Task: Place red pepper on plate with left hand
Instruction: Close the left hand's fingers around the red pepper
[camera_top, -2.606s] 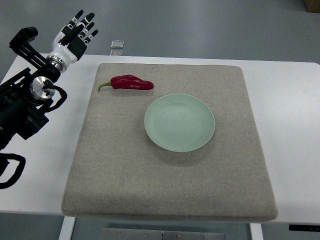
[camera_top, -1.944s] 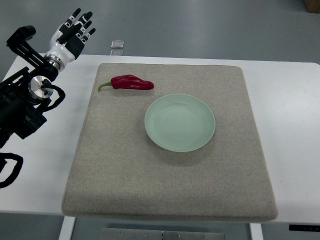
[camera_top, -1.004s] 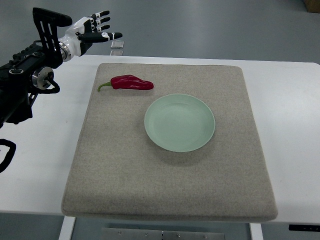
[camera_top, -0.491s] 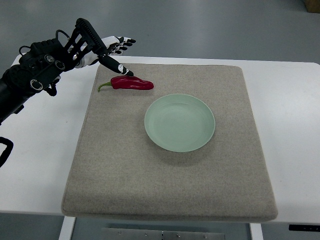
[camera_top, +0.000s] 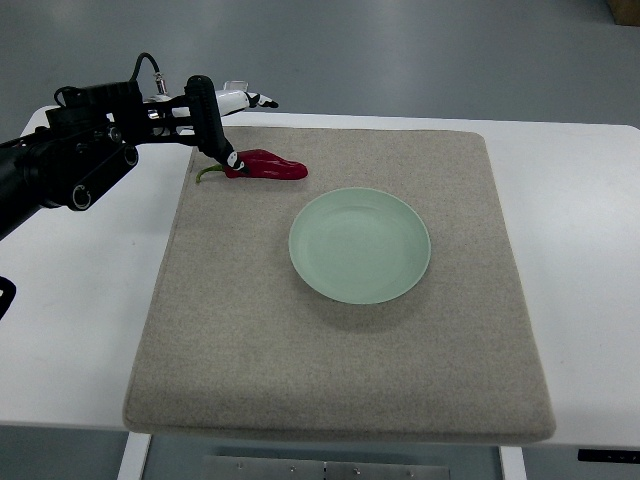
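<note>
Reach step: the left hand (camera_top: 222, 128) hovers open, holding nothing, over the pepper (camera_top: 264, 165) near the mat's (camera_top: 330, 390) far-left corner. Next: close on the pepper, carry it to the plate (camera_top: 359, 245).

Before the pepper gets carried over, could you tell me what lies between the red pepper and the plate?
Nothing: in the top view, only bare grey mat separates the red pepper from the pale green plate.

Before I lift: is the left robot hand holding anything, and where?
Nothing held yet. The left robot hand is at the pepper's stem end, fingers not closed on it.
</note>
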